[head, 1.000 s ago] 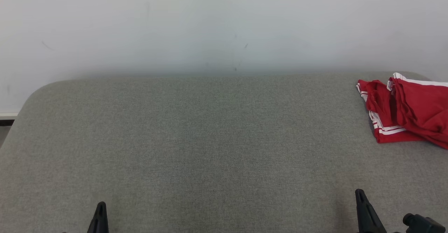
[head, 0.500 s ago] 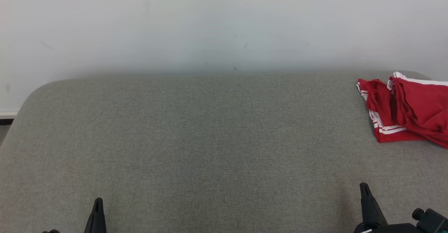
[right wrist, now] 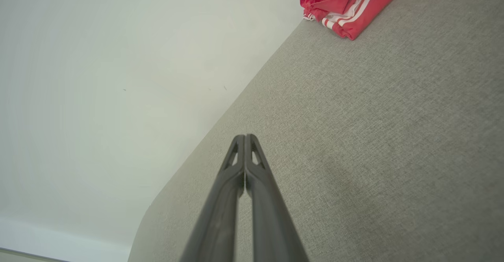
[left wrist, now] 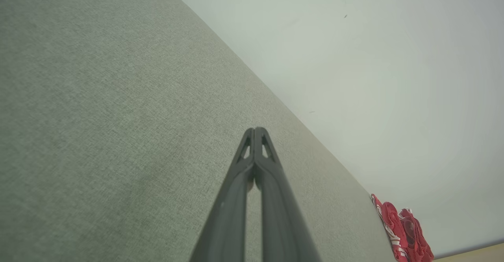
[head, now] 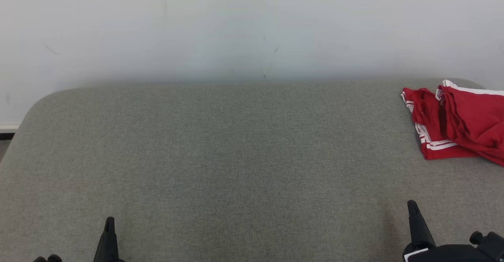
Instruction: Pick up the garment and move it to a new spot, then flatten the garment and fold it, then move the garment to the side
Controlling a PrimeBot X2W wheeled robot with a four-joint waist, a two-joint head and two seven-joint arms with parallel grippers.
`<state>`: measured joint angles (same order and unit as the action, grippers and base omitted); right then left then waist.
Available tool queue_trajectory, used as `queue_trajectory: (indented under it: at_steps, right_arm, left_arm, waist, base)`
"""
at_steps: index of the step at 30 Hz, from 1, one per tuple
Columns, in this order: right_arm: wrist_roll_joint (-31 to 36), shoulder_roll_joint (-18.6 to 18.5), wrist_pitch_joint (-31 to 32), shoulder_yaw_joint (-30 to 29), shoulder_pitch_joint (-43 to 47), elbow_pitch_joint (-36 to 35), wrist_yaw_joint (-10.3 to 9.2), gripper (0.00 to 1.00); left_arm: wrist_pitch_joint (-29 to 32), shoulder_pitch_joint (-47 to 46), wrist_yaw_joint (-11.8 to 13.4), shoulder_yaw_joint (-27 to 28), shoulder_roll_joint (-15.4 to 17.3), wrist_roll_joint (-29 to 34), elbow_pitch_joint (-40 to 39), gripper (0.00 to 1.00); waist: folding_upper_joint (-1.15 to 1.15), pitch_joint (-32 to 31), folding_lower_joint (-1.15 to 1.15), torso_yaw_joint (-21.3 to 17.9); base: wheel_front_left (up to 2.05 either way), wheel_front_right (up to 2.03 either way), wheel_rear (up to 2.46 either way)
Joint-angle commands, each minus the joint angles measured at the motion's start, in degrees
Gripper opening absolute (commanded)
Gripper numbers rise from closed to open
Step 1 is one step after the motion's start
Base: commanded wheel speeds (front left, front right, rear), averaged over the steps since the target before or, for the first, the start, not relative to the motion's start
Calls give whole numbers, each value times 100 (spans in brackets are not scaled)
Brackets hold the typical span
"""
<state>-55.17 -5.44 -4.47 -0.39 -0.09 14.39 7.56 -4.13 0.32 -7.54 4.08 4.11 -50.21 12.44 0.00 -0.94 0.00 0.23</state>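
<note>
A crumpled red garment with white stripes lies at the far right of the grey padded surface, cut off by the head view's right edge. It appears again as the garment in the left wrist view and the garment at the top of the right wrist view. My left gripper is shut and holds nothing, low at the near left; its closed tips hover over bare fabric. My right gripper is shut and holds nothing at the near right, well short of the garment, as its gripper view confirms.
A pale wall rises directly behind the grey surface. The surface has rounded corners; its left edge drops off near a strip of floor. Wide bare fabric stretches between the two grippers.
Both grippers have crept a little farther up the head view, the right one drifting slightly right. The garment lies as before.
</note>
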Motion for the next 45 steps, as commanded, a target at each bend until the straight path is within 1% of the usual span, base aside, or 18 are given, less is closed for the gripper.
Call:
queue_trajectory:
  at_steps: [1,6,22,42,45]
  right_arm:
    - [-158,3,38,-38,-132,-71,-5,0]
    - [-536,24,145,-93,-183,-71,-6,0]
    - [-1431,80,400,-227,-309,-67,-8,0]
    - [-2385,143,680,-374,-446,-61,-10,0]
    - [-2476,148,706,-388,-459,-61,-10,0]
  left_arm:
    - [33,-147,3,30,9,-172,-45,0]
    - [142,-206,4,53,-6,-595,-23,0]
    - [405,-346,5,112,-41,-1608,26,0]
    - [682,-483,6,172,-79,-2686,83,0]
    - [713,-502,6,178,-82,-2769,88,0]
  waist:
    - [0,1,0,0]
    - [0,10,0,-2]
    - [0,32,0,-7]
    - [0,60,0,-13]
    - [0,63,0,-13]
  base:
    - [0,0,0]
    - [0,0,0]
    - [0,0,0]
    - [0,0,0]
    - [0,0,0]
